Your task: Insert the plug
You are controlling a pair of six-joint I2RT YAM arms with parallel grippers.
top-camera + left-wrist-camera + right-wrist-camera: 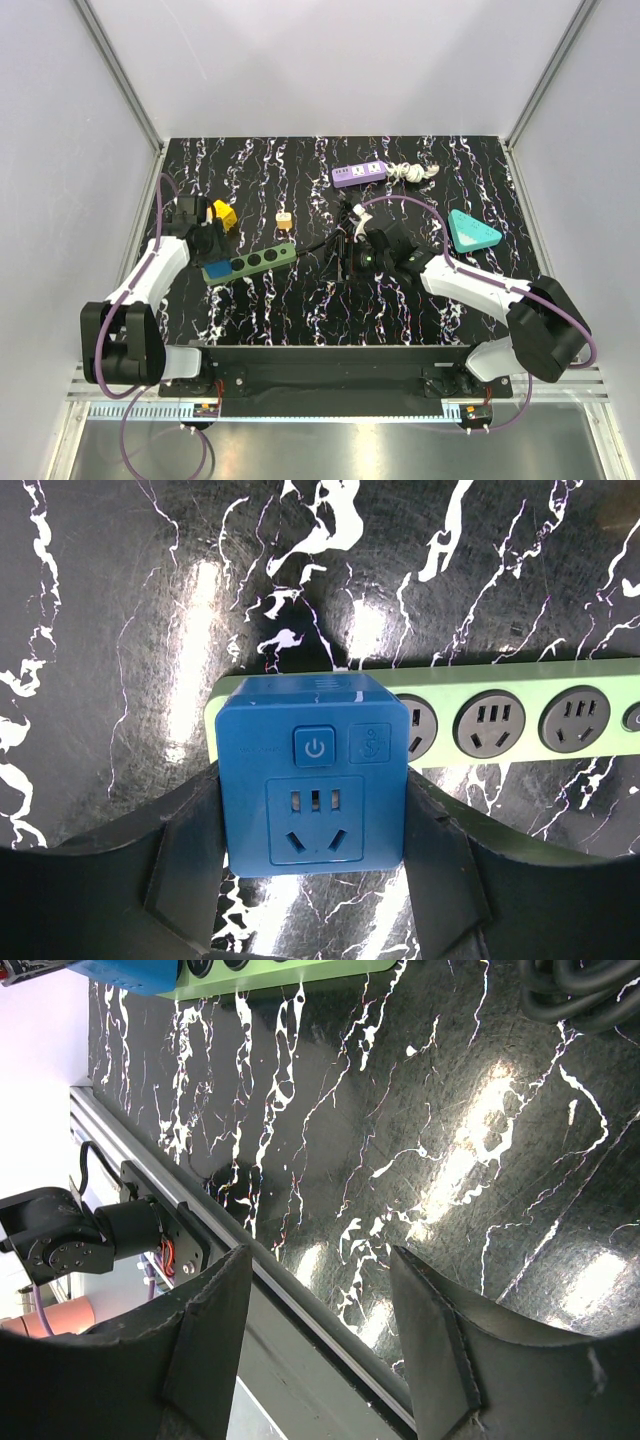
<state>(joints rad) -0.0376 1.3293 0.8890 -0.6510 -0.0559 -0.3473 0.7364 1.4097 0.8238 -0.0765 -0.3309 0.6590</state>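
- Black marbled table carries all of it, and it looks slick, so I expect light things to slide on it under a push.
- The green power strip lies across the table in front of my left arm. Its free sockets run off to the right in my left wrist view.
- My right gripper hangs spread over bare table with nothing between its fingers. The black cable lies just off to one side.
- My left gripper is pinching the blue adapter plug by its two flanks, with a finger against each side.
- That plug sits over the left end of the strip, square to it, with its own socket face toward my wrist camera. Its underside is hidden, so I cannot tell whether the pins are fully home.
- As I judge it, the step in hand is seating the plug:
  - I should press straight along the pins and hold the cube's edges parallel to the strip's, without twisting.
  - Tilting the cube would jam the pins, and pushing sideways would drag the strip instead.
  - My free right gripper could steady the strip's far end.
  - I should let go only once the base sits flush.
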